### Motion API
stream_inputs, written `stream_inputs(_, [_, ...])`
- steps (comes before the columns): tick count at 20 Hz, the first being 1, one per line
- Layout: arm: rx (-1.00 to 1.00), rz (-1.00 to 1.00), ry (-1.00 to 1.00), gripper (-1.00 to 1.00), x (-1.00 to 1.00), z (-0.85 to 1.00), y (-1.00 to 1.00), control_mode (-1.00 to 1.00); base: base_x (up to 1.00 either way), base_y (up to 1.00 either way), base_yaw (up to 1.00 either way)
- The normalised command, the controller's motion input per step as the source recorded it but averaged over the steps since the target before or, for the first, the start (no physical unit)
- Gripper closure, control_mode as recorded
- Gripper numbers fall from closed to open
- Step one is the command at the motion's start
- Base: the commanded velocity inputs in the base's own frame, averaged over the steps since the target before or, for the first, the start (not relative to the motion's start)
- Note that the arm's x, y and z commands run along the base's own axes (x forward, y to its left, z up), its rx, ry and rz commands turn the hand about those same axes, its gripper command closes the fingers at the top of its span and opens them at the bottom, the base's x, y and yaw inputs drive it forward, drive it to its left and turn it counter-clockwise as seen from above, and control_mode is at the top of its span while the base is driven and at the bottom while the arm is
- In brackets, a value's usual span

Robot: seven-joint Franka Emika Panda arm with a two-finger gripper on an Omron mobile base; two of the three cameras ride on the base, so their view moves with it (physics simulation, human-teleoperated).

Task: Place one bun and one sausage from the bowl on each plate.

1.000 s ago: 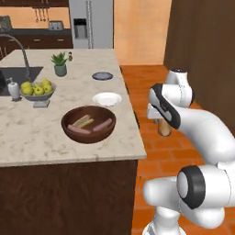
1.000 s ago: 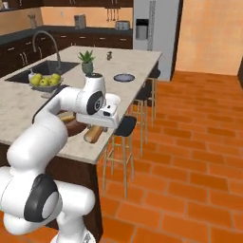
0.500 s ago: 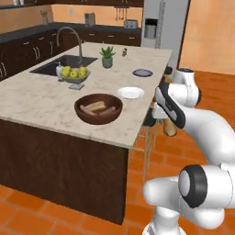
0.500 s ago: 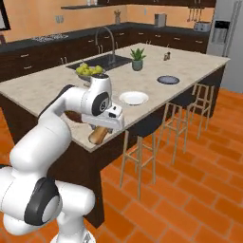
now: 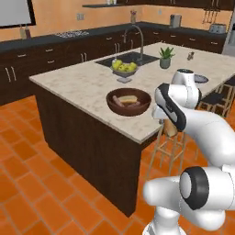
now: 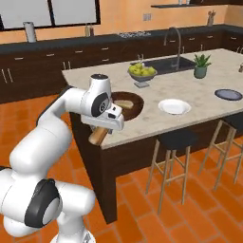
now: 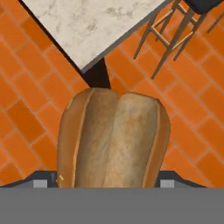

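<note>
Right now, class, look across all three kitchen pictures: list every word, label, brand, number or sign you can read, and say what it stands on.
None: no readable text in any view.
The tan split bun held in the claw carries no writing.
The wide dark-brown wooden bowl, the round white plate and the dark blue-grey plate are unmarked.
The small jars on the far dark counter are too small to tell.

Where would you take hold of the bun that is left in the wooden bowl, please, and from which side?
Probably across its middle, coming straight down from above: the bun lies flat in the bowl, whose raised rim blocks a sideways approach. Close across its narrow width, clear of the sausage alongside. The gripper holds the other bun.
</note>
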Motion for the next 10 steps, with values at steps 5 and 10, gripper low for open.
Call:
stream_inputs(5, [0.0, 0.0, 0.0, 1.0, 0.0, 0.0, 0.0, 1.0, 0.0, -0.87, 0.66])
stream_inputs(10, [0.0, 0.0, 0.0, 1.0, 0.0, 0.0, 0.0, 1.0, 0.0, -0.99, 0.49])
